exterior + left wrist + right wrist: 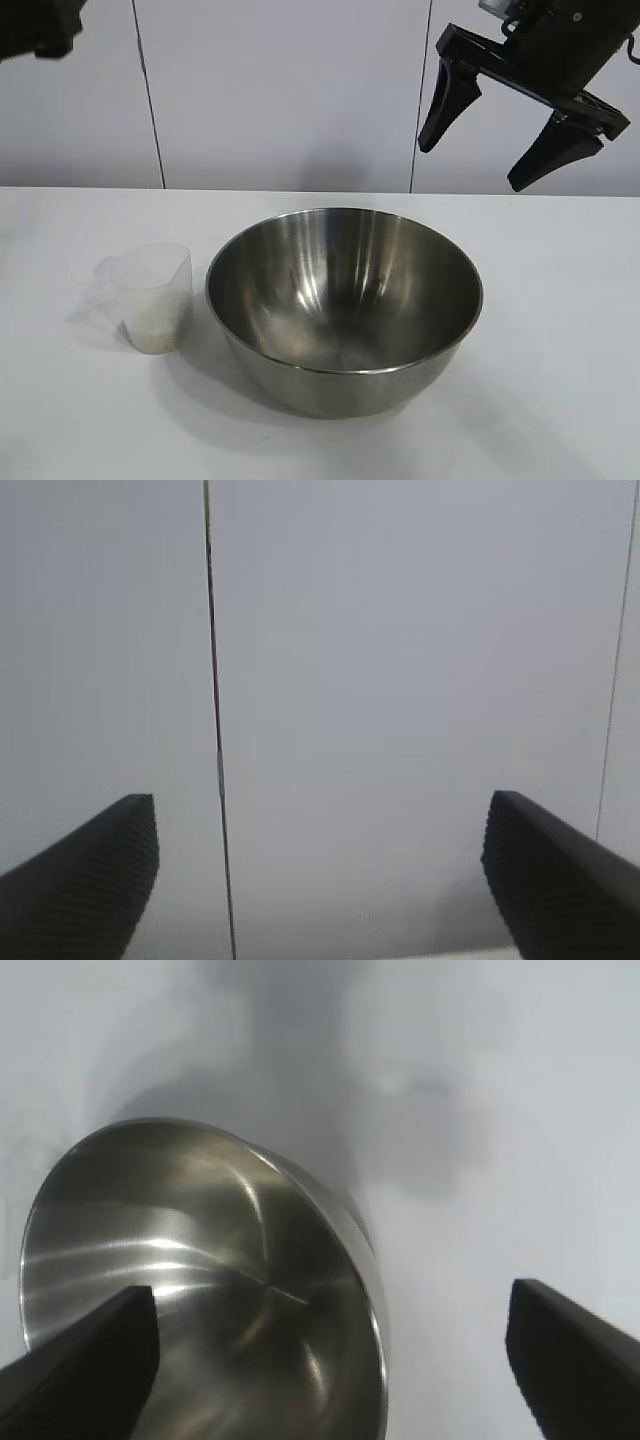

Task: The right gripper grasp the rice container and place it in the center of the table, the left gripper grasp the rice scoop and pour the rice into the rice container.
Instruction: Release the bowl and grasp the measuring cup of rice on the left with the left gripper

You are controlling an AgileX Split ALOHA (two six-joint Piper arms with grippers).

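Note:
The rice container (345, 290), a big shiny steel bowl, stands near the middle of the white table (560, 350) with nothing inside. Just left of it the rice scoop (150, 295), a clear plastic cup, stands upright holding white rice (155, 332). High above the bowl's right side hangs my right gripper (470, 168), open and holding nothing. Its wrist view looks down between the spread right gripper (332, 1310) onto the rice container (200, 1260). Only a black part of the left arm (40, 28) shows at the top left corner. My left gripper (320, 820) is open, facing the wall.
A pale panelled wall (290, 90) with dark vertical seams runs behind the table. Bare tabletop (480, 1210) lies to the right of the bowl and in front of it.

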